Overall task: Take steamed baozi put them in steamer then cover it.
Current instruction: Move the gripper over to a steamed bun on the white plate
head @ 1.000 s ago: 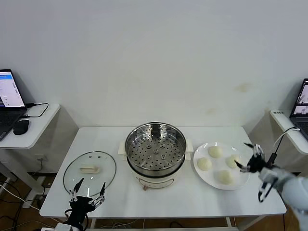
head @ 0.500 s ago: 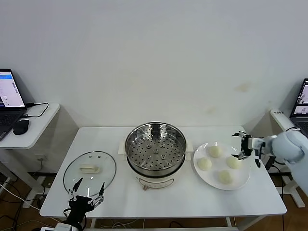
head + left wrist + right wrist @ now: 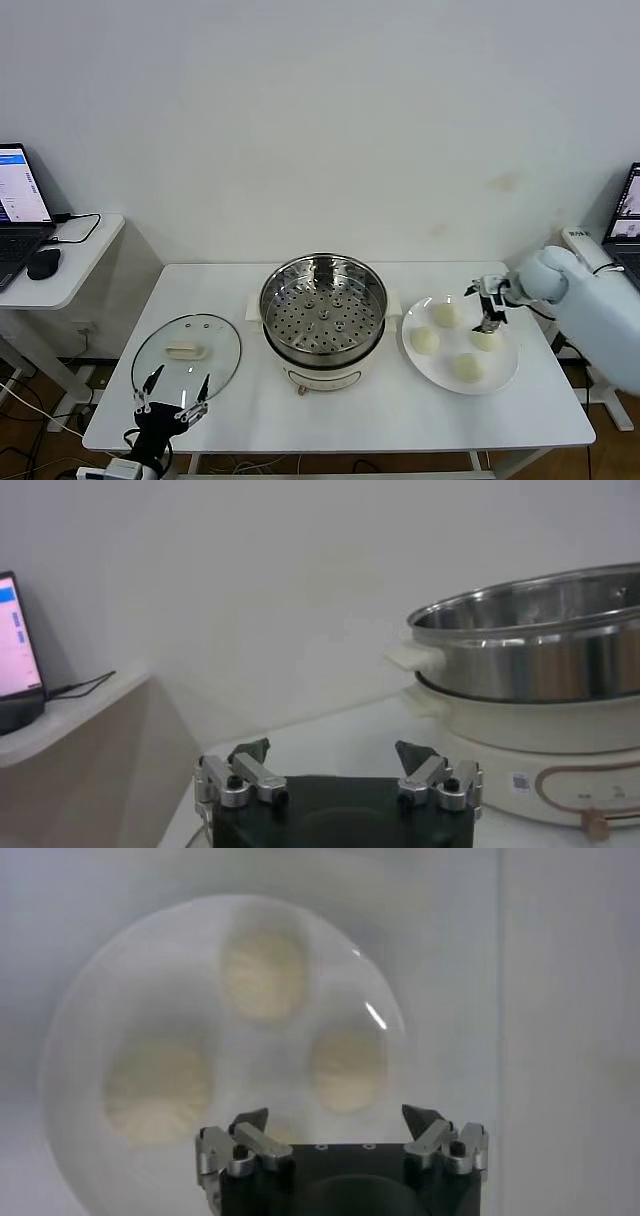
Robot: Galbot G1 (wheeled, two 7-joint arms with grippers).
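1. Our right claw (image 3: 487, 305) hangs spread over the plate (image 3: 505, 372), likely lining up on a baozi (image 3: 486, 339); nothing held.
2. Four baozi there; the wrist view shows three.
3. One steamer (image 3: 323, 307) mid-desk, uncovered, tray bare, ready for loading.
4. One cover (image 3: 187, 353) lies flat to its left, out of the way.
5. Left claw (image 3: 165, 398) parked, spread, at the desk (image 3: 330, 410) edge by the cover.
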